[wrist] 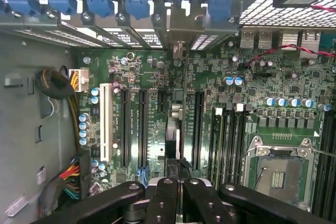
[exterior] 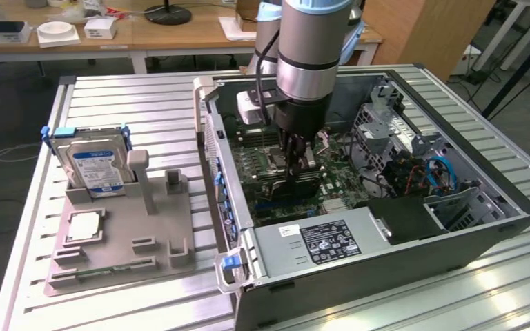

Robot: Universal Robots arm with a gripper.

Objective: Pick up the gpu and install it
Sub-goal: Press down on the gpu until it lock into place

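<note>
I see open computer case (exterior: 486, 234) on slatted metal table (exterior: 118, 96), motherboard (exterior: 283, 165) exposed inside. Grey parts holder (exterior: 154, 234) sits at exterior view's left of case. Silver hard drive (exterior: 94, 169) with blue-white label stands upright at holder's far end; processor chip (exterior: 83, 226) lies flat nearer; green memory stick (exterior: 104, 271) lies along near edge. Wrist view: empty processor socket (wrist: 275, 171), black expansion slots (wrist: 142, 124), blue retention clips (wrist: 136, 3).

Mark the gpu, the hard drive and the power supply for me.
gpu (exterior: 300, 181): exterior view, on its dark edge below the end effector, over the motherboard.
hard drive (exterior: 96, 167): exterior view, on its blue-white label, upright in the grey holder.
power supply (exterior: 325, 241): exterior view, on its black label.
</note>
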